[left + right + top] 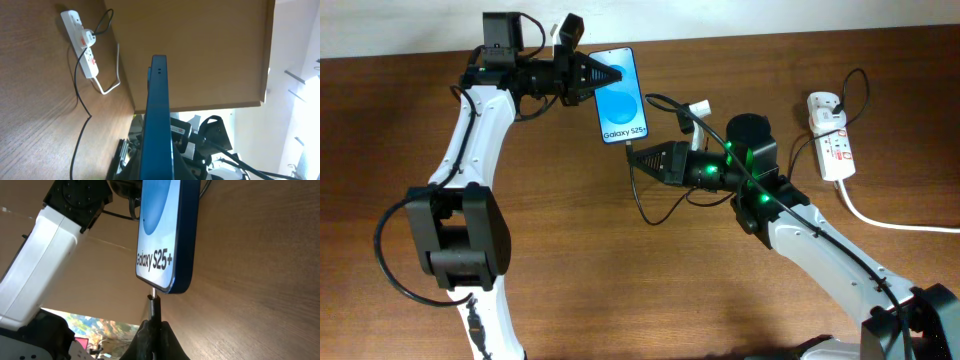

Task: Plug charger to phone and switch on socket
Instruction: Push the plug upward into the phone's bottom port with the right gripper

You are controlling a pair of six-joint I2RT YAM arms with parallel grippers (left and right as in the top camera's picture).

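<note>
The phone (620,97) has a bright blue screen with black "Galaxy S25+" text. My left gripper (603,76) is shut on its left edge and holds it; the left wrist view shows the phone's blue edge (156,120) between the fingers. My right gripper (642,157) is shut on the charger's black connector tip (153,311). The tip's metal end touches the phone's bottom edge (165,255) in the right wrist view. The thin black cable (655,205) loops on the table below the phone. The socket (830,135) lies at the far right and also shows in the left wrist view (82,45).
A thick white cord (890,222) runs from the socket to the right edge. A plug (825,105) sits in the socket's upper end. The brown wooden table (620,290) fills the view, with a pale wall along the back.
</note>
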